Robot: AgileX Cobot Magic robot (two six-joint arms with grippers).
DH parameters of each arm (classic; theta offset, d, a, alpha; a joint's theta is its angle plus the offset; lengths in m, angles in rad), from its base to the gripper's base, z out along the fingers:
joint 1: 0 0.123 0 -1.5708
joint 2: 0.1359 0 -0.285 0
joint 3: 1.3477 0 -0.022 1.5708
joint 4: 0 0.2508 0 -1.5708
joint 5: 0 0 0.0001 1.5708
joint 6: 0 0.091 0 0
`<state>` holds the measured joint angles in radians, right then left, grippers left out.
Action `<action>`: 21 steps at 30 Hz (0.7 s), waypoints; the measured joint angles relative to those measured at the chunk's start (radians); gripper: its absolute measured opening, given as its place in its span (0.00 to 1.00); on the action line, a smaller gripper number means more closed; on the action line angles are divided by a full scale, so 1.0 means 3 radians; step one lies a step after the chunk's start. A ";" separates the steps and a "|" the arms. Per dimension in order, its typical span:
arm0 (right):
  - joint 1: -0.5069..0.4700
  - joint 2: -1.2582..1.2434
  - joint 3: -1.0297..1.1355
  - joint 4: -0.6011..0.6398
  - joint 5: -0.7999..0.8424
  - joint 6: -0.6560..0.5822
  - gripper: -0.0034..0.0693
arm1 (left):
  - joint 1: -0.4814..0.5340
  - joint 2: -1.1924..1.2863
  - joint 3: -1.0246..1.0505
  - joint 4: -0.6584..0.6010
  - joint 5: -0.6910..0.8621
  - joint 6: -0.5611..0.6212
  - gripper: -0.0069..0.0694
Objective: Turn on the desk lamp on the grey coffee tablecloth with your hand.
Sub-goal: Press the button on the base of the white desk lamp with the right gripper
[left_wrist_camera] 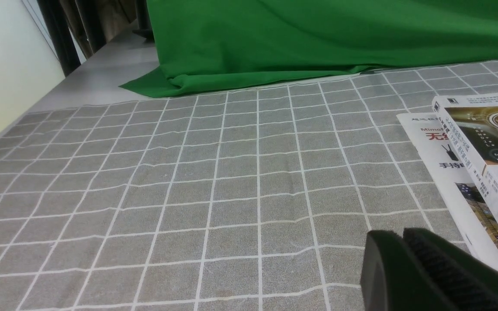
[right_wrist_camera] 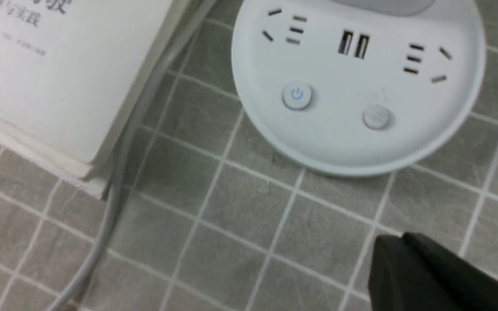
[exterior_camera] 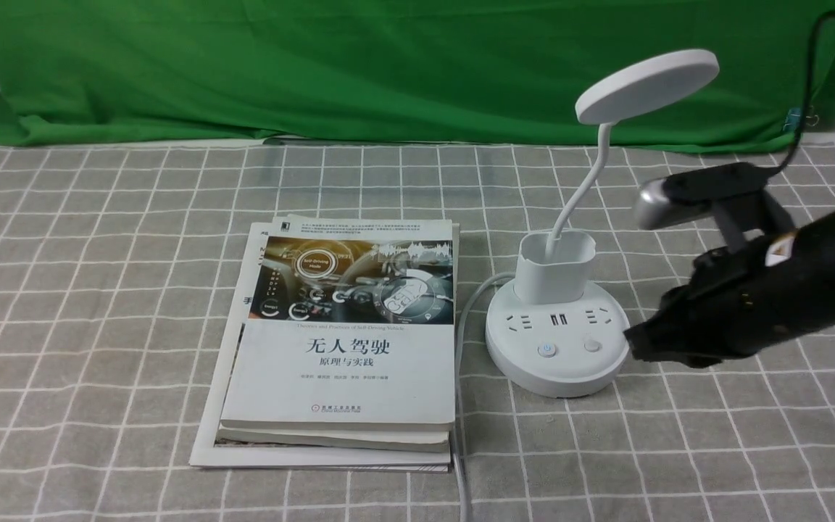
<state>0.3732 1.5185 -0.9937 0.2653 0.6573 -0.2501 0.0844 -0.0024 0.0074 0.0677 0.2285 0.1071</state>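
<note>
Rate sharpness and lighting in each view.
Front view: even, soft light with no glare; the book title is crisp, while the dark right pincer shows little detail. Left wrist view: the grey coffee tablecloth grid is sharp, the near left pincer softer. Right wrist view: blurry throughout, with the desk lamp sockets soft and the book print unreadable.

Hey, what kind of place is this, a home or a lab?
Probably a staged lab or studio tabletop: a green backdrop cloth hangs behind the grey coffee tablecloth, with a desk lamp and stacked books.

Our front camera faces forward over the grey coffee tablecloth [exterior_camera: 62, 304]; our right wrist camera, close in, shares the desk lamp [right_wrist_camera: 339, 138] just beyond the right gripper [right_wrist_camera: 400, 250].
</note>
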 joint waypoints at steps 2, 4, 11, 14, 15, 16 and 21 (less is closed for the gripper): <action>0.0025 0.0348 -0.0180 -0.0022 -0.0042 -0.0004 0.10 | 0.0000 0.0000 0.0000 0.0000 0.0000 0.0000 0.12; 0.0030 0.0567 -0.0329 -0.0048 -0.0055 -0.0004 0.10 | 0.0000 0.0000 0.0000 0.0000 0.0000 0.0000 0.12; 0.0031 0.0936 -0.0592 -0.0141 -0.0066 -0.0004 0.10 | 0.0000 0.0000 0.0000 0.0000 0.0000 0.0000 0.12; 0.0032 0.0952 -0.0611 -0.0144 -0.0069 -0.0004 0.10 | 0.0000 0.0000 0.0000 0.0000 0.0000 0.0000 0.12; 0.0032 0.0952 -0.0615 -0.0144 -0.0073 -0.0004 0.10 | 0.0000 0.0000 0.0000 0.0000 0.0000 0.0000 0.12; 0.0032 0.0952 -0.0618 -0.0144 -0.0083 -0.0004 0.10 | 0.0000 0.0000 0.0000 0.0000 0.0000 0.0000 0.12; 0.0032 0.1034 -0.0621 -0.0144 -0.0111 -0.0001 0.10 | 0.0000 0.0000 0.0000 0.0000 0.0000 0.0000 0.12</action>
<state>0.3827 1.8287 -1.1800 0.2220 0.6241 -0.2504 0.0844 -0.0024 0.0074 0.0677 0.2285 0.1071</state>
